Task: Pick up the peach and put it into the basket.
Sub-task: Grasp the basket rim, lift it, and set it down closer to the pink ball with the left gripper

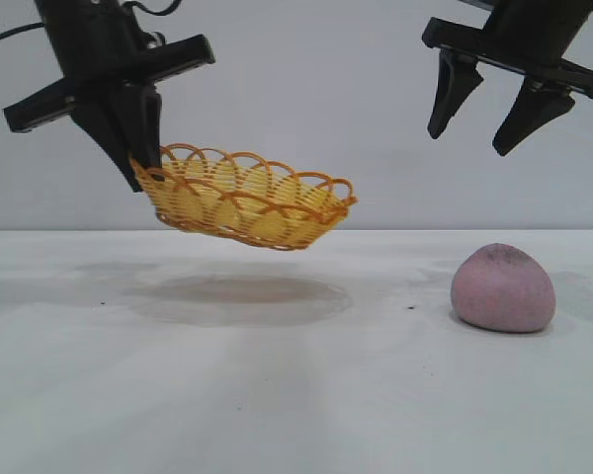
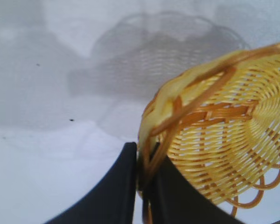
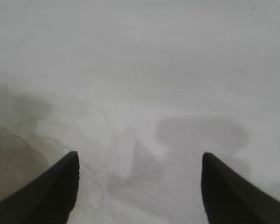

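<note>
Progress: early, by my reading — the peach (image 1: 503, 287) has not been picked up, and the basket (image 1: 245, 206) is empty as far as the exterior view shows.
Done so far: the basket is off the worktop (image 1: 277, 395), hanging in the air with its shadow on the surface beneath it.
Left to do: take hold of the peach, carry it across, and set it inside the basket.
Left gripper (image 1: 138, 163): jaws clenched on the basket's rim at its left end; the left wrist view shows the looped rim pinched between the two dark jaws.
Right gripper (image 1: 484, 123): jaws released and spread, holding nothing, high above the worktop, above the peach and a little to its left in the exterior view.
Peach, place: resting on the worktop at the right of the exterior view, well apart from the basket and lower than it.
Peach, look: a dull pinkish-mauve rounded lump, flat where it sits, with a slightly deeper pink-mauve over the top.
Basket, look: shallow oval wicker — yellow weave with an orange-brown scalloped rim — tilted, its held end higher than its free end.
Basket against peach: the basket looks clearly wider, so the peach should fit.
</note>
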Controlling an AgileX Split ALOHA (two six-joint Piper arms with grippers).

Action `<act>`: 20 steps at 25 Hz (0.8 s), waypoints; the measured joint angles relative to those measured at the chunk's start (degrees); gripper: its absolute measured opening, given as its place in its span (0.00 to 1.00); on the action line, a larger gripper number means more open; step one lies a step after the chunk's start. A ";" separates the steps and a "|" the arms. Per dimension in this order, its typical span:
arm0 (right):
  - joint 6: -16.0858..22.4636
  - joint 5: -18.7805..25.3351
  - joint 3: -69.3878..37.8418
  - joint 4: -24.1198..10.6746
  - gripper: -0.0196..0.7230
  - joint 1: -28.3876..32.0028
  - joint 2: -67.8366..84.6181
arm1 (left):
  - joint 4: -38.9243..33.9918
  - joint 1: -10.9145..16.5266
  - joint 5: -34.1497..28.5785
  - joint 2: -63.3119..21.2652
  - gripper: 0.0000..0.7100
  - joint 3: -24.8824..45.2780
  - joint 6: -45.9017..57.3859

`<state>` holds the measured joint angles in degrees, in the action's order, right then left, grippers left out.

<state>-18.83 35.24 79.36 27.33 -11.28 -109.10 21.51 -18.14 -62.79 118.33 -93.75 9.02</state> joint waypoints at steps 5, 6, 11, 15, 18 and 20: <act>0.00 0.00 0.00 0.00 0.66 0.00 0.00 | -0.12 -4.65 1.37 0.00 0.00 0.00 4.69; 0.00 0.00 0.00 0.00 0.66 0.00 0.00 | -0.12 -4.90 1.37 -0.10 0.00 0.00 4.95; 0.00 0.00 0.00 0.00 0.66 0.00 0.00 | -2.19 -3.78 -2.59 -0.98 0.00 0.00 3.02; 0.00 0.00 0.00 0.05 0.66 0.00 0.00 | -1.70 -0.79 -6.28 -1.73 0.00 0.07 0.00; 0.00 0.00 0.00 0.15 0.66 0.00 0.00 | 3.31 1.06 -6.27 -3.31 0.00 0.21 -1.54; 0.00 0.00 0.00 0.20 0.66 0.00 0.00 | 4.88 1.48 -6.27 -4.64 0.00 0.21 -1.77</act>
<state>-18.83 35.24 79.36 27.53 -11.28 -109.10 26.40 -16.66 -69.06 113.69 -93.55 7.25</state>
